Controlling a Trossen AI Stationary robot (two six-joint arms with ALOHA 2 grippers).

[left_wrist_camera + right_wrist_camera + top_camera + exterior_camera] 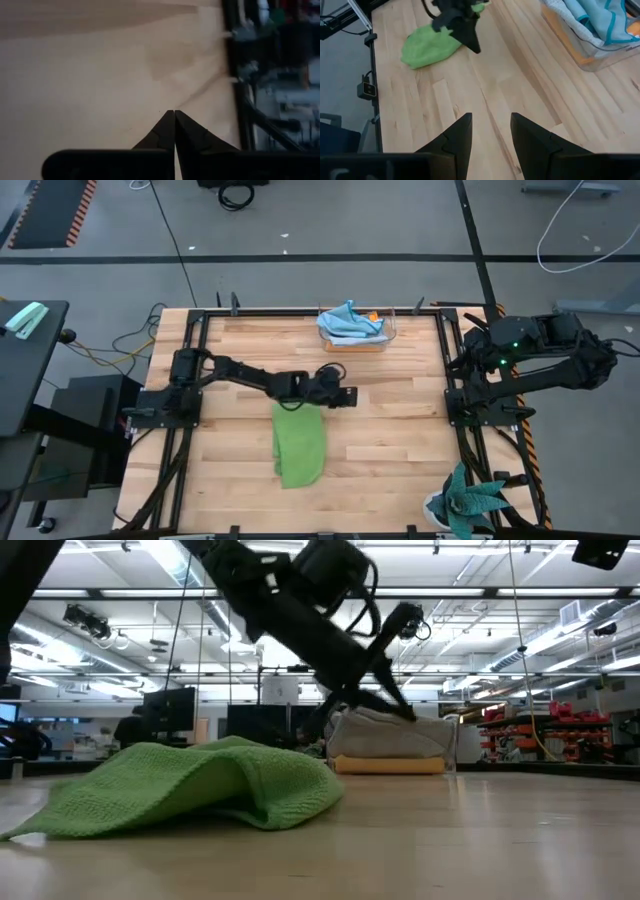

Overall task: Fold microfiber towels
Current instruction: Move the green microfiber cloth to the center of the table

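A lime green towel (pixel 300 445) lies folded over on the wooden table, near its middle; it also shows in the low view (pixel 200 785) and the right wrist view (pixel 427 47). My left gripper (pixel 348 395) hovers just past the towel's far right corner, shut, with only bare wood ahead of it (pixel 174 114). A light blue towel (pixel 348 322) is heaped in a clear plastic box (pixel 390 332) at the far edge, with a bit of orange cloth (pixel 372 316) beside it. My right gripper (pixel 491 117) is held high at the right edge, open and with nothing between its fingers.
A teal spiky plant (pixel 465 505) stands at the near right corner. Black frame rails (pixel 450 380) run along the table's left and right sides. Bare wood lies between the green towel and the right rail.
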